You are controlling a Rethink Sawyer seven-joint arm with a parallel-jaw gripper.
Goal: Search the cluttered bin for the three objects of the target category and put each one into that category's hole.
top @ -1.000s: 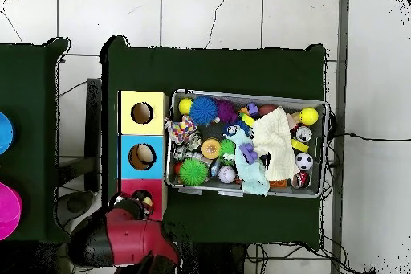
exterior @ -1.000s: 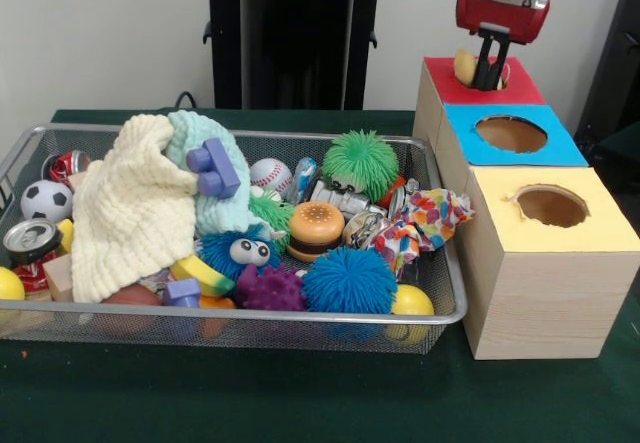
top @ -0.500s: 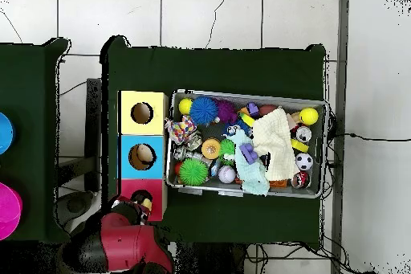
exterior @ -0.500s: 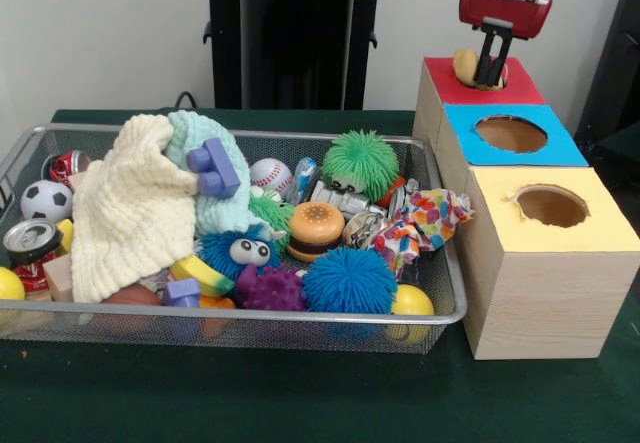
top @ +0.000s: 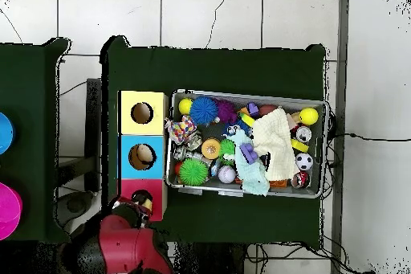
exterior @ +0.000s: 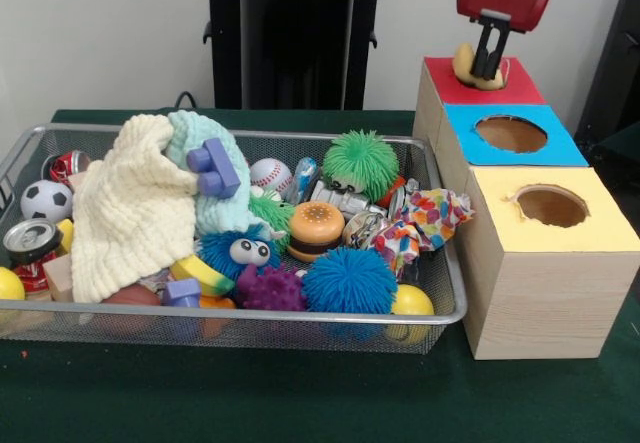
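1 tan figure (exterior: 466, 66), red hole (exterior: 492, 80).

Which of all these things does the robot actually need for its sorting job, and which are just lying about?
Part of the job:
the wire bin
the red hole
the tan toy figure at that hole
the gripper above it

Just lying about:
cream knitted cloth
toy burger
green spiky ball
blue spiky ball
soccer ball
baseball
blue hole
yellow hole

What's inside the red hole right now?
A tan-orange figure sits in the red-surround hole, its top poking above the rim, with the hand just over it. Its lower part and anything deeper in the box are hidden.
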